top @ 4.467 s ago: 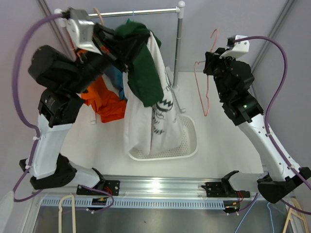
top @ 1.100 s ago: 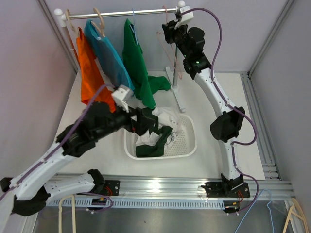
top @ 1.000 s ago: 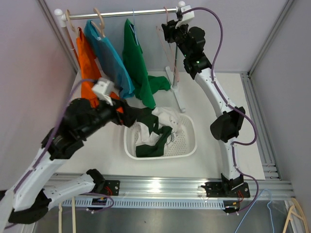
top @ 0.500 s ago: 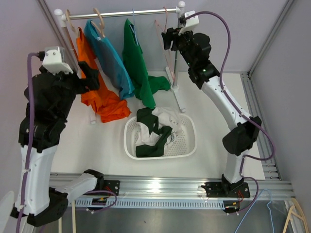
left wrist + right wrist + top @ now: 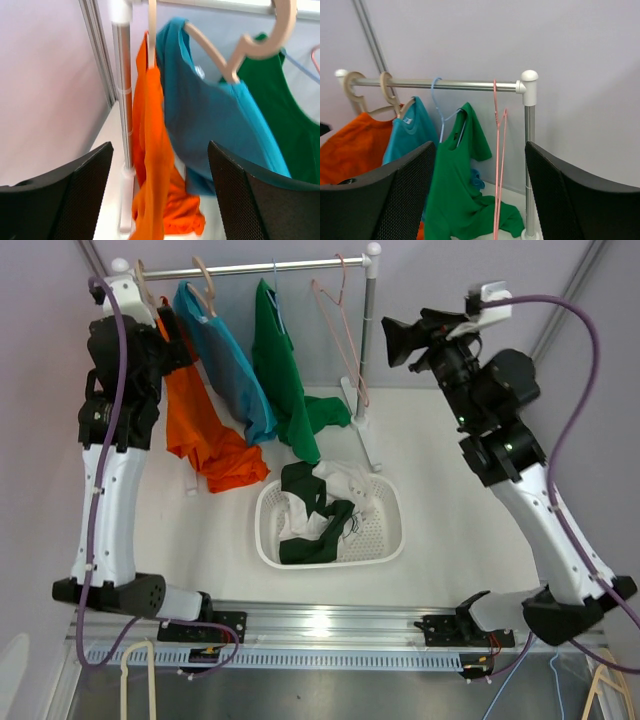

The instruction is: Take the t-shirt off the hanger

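Note:
Three t-shirts hang on hangers from the rail [image 5: 250, 265]: an orange t-shirt [image 5: 195, 425], a teal t-shirt [image 5: 225, 365] and a green t-shirt [image 5: 285, 380]. An empty pink hanger [image 5: 342, 335] hangs at the rail's right end. My left gripper [image 5: 183, 340] is open, raised beside the orange t-shirt [image 5: 150, 150] and facing it without touching; the teal t-shirt [image 5: 215, 120] on its beige hanger [image 5: 235, 55] is just right of it. My right gripper [image 5: 395, 340] is open, right of the rail's post and looking at the pink hanger [image 5: 497, 165] and the green t-shirt [image 5: 460, 190].
A white basket [image 5: 392, 540] on the table holds a white and dark green shirt [image 5: 305, 510]. The rail's post [image 5: 368, 360] stands behind the basket. The left post [image 5: 122, 100] is near my left fingers. Walls enclose both sides.
My left arm has moved down to the orange t-shirt. My right gripper has let go of the pink hanger on the rail, opened and drawn back to the right.

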You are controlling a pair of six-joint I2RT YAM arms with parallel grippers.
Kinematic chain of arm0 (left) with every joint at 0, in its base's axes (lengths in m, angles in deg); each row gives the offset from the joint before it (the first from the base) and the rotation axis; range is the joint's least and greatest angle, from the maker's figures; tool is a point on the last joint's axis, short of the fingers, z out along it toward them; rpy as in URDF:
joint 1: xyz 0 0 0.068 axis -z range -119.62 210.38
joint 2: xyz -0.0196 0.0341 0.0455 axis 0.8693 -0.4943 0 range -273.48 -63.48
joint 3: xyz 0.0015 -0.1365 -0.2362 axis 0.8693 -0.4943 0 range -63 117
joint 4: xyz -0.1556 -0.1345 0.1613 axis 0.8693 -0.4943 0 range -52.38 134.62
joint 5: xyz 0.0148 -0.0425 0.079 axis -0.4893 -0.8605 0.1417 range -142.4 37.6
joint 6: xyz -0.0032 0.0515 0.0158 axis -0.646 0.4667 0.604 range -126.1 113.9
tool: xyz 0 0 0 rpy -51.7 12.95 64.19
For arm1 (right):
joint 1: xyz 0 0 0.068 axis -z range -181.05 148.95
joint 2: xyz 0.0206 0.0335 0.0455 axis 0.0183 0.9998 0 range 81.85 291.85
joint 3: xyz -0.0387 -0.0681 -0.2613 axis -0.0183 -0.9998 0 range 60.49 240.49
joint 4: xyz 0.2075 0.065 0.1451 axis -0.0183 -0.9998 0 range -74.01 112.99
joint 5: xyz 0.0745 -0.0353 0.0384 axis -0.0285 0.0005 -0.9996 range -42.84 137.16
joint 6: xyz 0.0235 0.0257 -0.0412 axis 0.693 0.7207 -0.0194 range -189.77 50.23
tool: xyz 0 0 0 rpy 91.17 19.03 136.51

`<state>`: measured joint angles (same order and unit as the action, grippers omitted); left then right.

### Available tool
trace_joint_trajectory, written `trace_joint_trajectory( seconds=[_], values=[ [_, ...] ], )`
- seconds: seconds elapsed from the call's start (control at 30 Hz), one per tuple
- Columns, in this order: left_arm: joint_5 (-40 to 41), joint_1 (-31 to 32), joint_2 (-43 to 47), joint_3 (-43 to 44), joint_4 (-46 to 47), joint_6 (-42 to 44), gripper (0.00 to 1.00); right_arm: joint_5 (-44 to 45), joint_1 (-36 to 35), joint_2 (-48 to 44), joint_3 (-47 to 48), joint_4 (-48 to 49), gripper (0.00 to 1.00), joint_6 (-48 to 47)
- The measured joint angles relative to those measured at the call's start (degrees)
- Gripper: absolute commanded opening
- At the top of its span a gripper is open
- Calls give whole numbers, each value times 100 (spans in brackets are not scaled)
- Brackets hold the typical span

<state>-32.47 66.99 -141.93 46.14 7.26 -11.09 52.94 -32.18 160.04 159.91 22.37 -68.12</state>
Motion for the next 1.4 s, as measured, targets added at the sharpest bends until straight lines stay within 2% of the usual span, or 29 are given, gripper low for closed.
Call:
trace_joint_trajectory(
  seconds=[0.2, 0.37, 0.77, 1.13, 1.23, 1.4],
  values=[
    [-175, -151, -723, 837, 22, -13, 79, 2, -116, -946, -389, -184, 77, 101],
    [-363, -168, -1217, 1220, -7, -103, 77, 46, -133, -1086, -420, -321, 78, 125],
    [-496, -415, -1729, 1355, 15, -216, 73, 46, -142, -1088, -662, -616, 78, 118],
    [-326, -431, -1908, 1355, 870, -168, 70, 39, -142, -1169, -684, -721, 78, 87],
    [-304, -457, -2009, 1314, 1137, -140, 64, 22, -142, -1220, -693, -800, 78, 87],
    [-243, -542, -2181, 1246, 1506, -136, 63, -11, -144, -1362, -750, -885, 78, 87]
  ],
)
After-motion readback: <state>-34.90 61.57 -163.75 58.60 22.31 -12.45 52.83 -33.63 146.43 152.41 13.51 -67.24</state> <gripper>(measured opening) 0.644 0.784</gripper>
